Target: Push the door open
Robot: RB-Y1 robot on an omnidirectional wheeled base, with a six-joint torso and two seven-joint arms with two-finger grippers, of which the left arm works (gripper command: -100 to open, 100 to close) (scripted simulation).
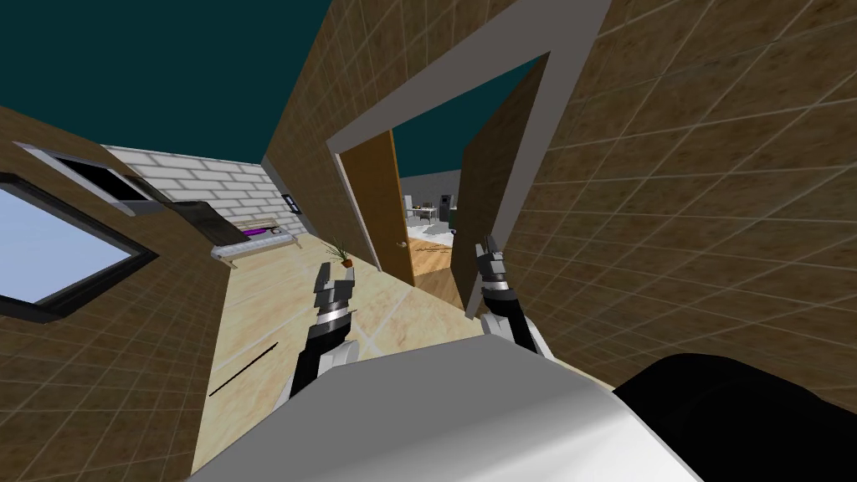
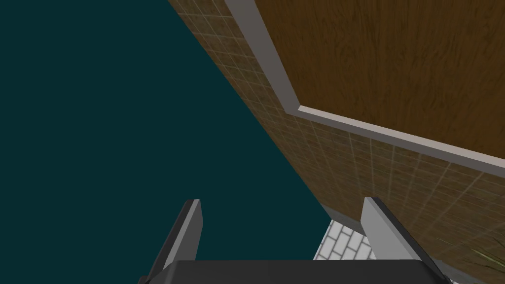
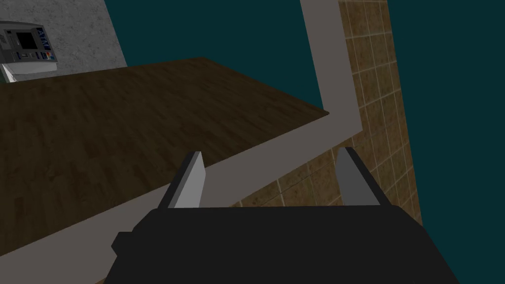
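The doorway has a grey frame (image 1: 469, 63) and two wooden leaves, both swung partly away from me. In the head view my right gripper (image 1: 485, 244) is raised right at the near edge of the dark right leaf (image 1: 495, 188). Its wrist view shows that dark leaf (image 3: 98, 138) and the frame (image 3: 335, 74) beyond open fingers (image 3: 272, 152); contact cannot be told. My left gripper (image 1: 334, 271) hangs over the floor, short of the lighter left leaf (image 1: 381, 205). Its fingers (image 2: 282, 202) are open, with that leaf (image 2: 394, 59) and the tiled wall (image 2: 375, 177) beyond them.
Through the gap lies a room with a wood floor (image 1: 431, 259) and furniture. A small potted plant (image 1: 341, 253) stands by the left leaf. A low bench-like piece sits against the far brick wall. Tiled walls close in on both sides, with a window (image 1: 50, 251) at left.
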